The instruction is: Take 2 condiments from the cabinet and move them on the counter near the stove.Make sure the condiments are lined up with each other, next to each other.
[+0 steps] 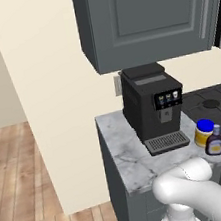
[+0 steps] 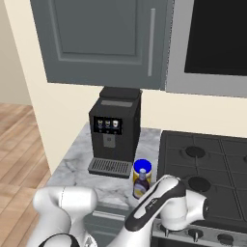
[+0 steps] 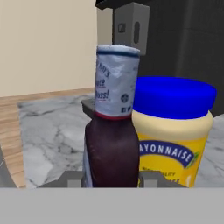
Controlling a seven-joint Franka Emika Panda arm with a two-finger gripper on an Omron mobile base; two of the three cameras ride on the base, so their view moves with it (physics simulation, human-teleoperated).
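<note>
There are two condiments: one yellow jar (image 3: pixel 173 131) with a blue lid and one dark brown bottle (image 3: pixel 111 144) with a narrow neck. On the counter (image 1: pixel 125 156) stands one black coffee machine (image 1: pixel 150 108). Above it there is one grey cabinet (image 1: pixel 143 16) with one silver handle (image 2: pixel 151 42). One stove (image 2: pixel 212 169) and one microwave (image 2: pixel 212 43) are also seen.

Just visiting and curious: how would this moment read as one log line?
fingers: shut on brown bottle | bottle: on counter, beside mayonnaise jar | cabinet: closed
</note>
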